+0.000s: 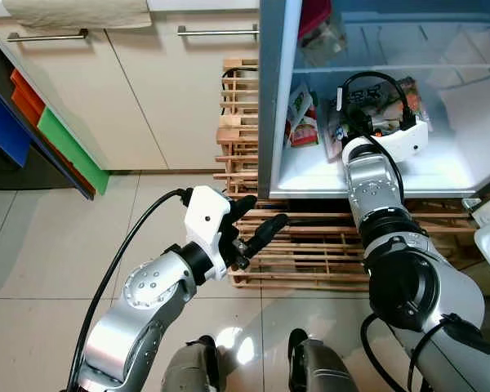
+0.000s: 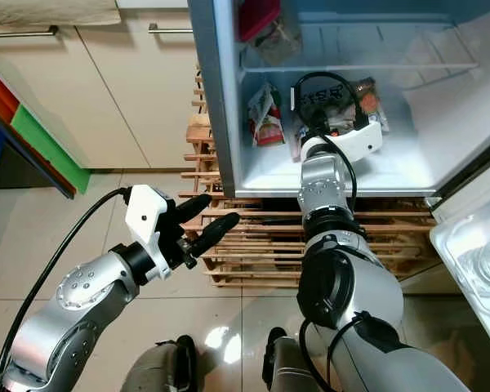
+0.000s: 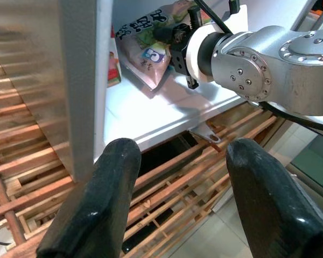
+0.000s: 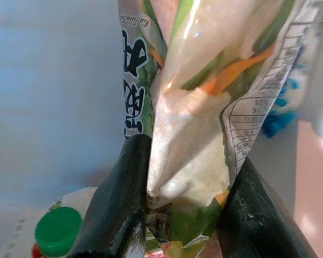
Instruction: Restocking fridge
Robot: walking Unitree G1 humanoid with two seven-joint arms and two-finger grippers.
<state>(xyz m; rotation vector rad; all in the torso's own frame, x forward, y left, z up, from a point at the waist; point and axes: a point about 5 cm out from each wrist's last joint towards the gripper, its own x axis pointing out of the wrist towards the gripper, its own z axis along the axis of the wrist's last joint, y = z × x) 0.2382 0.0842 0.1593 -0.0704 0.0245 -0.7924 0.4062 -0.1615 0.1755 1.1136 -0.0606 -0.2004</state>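
Left of where jaws pinch vegetable bag (image 4: 191, 134), seemingly packet cap (image 4: 58, 231).

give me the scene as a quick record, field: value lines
setting: open fridge standing on a wooden pallet, tiled floor
right gripper: inside the fridge, fingers shut on a food bag
left gripper: open, holding nothing, over the pallet in front of the fridge
on the shelf: another packet against the left wall, with a green cap
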